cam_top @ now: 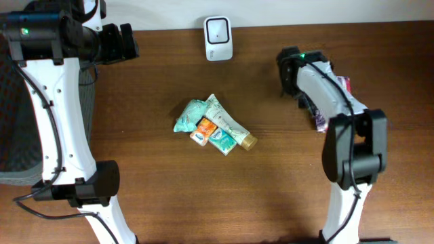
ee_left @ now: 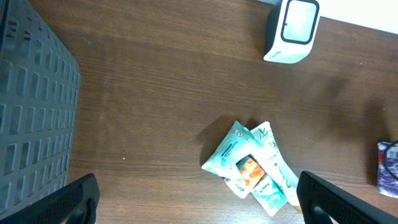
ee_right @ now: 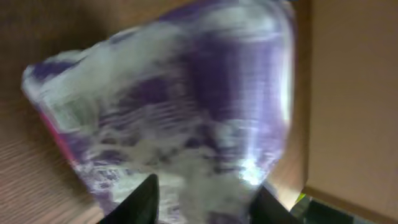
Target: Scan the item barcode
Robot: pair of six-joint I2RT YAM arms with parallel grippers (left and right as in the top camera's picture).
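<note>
A purple packet [ee_right: 180,106] fills the right wrist view, blurred, with my right gripper [ee_right: 208,202] over it. Its two dark fingers stand apart, and the packet's foil spans the gap between them. From overhead the same packet [cam_top: 319,122] lies on the table at the right, mostly under the right arm [cam_top: 319,85]. The white scanner [cam_top: 218,37] stands at the back centre. My left gripper [cam_top: 125,42] hovers at the back left, wide open and empty [ee_left: 199,208]. It looks down on the scanner [ee_left: 292,30] and on a pile of packets [ee_left: 252,165].
The pile [cam_top: 213,125] in mid-table holds teal pouches, an orange-labelled sachet and a tube with a gold cap [cam_top: 249,141]. A dark grey mesh basket [cam_top: 10,108] stands at the left edge. The right arm's base [cam_top: 300,242] rises at the front right.
</note>
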